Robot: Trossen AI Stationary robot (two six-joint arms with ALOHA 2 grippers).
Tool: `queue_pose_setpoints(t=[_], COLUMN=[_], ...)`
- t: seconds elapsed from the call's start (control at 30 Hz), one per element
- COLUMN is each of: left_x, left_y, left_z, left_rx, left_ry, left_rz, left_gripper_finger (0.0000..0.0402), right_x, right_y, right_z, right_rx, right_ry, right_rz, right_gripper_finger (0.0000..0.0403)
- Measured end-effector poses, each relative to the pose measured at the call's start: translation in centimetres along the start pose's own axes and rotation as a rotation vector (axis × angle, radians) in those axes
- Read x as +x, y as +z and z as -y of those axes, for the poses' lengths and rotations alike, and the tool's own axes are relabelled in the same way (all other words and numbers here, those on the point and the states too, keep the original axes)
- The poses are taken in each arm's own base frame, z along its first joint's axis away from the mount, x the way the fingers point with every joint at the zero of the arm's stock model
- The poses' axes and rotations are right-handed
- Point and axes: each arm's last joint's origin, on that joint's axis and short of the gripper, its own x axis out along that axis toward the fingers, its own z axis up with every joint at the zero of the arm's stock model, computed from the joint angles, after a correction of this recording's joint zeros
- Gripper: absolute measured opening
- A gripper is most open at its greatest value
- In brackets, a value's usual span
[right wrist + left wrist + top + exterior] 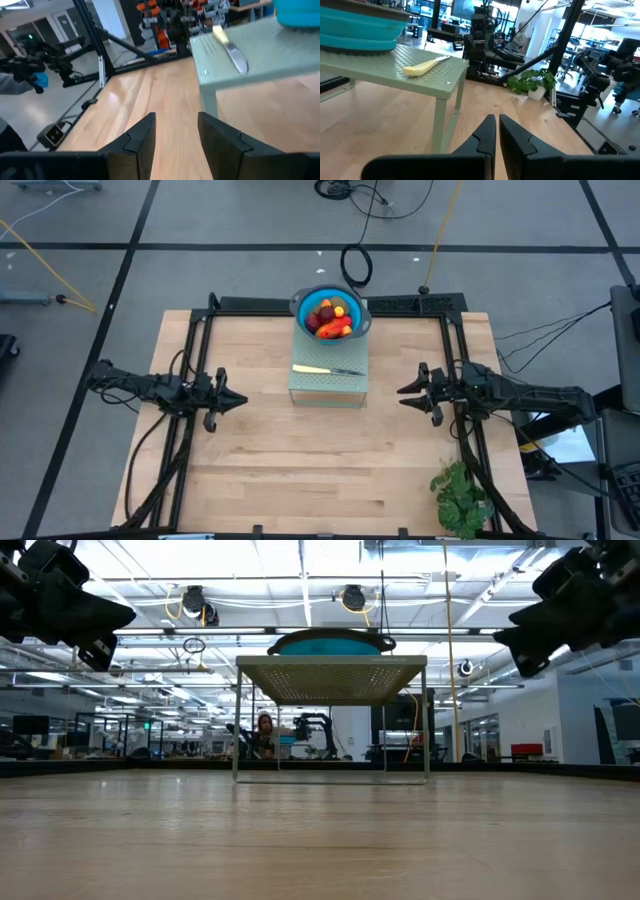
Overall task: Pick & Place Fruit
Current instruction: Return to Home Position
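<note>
Hovering over the left side of the light wooden surface [300, 470], the left gripper [240, 401] points toward the centre, its fingers clenched together with nothing between them. At mid-surface, toward the far edge, stands a pale green perforated metal shelf [330, 386]. A round blue strainer bowl [303, 300] sits on the shelf's far part and holds the fruit [332, 318], red, orange and yellow pieces heaped inside. A slim yellow-handled knife [325, 369] lies flat on the shelf in front of the bowl. The right gripper [403, 392] hangs over the right side, facing the shelf, fingers spread and empty. A green leafy bunch [460, 498] lies at the near right edge.
</note>
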Motion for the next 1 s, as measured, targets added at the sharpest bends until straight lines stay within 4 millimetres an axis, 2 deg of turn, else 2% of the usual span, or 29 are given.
queue_pose_setpoints(t=[0.47, 1.0], left_x=[0.0, 0.0], left_y=[0.0, 0.0], left_z=[0.0, 0.0], left_rx=[0.0, -0.017], left_ry=[0.0, 0.0], left_rz=[-0.001, 0.0], left_gripper_finger=[0.0021, 0.0021], right_x=[-1.5, -1.8], right_y=[-0.5, -1.3], right_z=[-0.3, -0.2], right_rx=[-0.009, -0.134], right_ry=[-0.001, -0.012], right_rz=[-0.008, -0.074], right_gripper_finger=[0.0139, 0.0139])
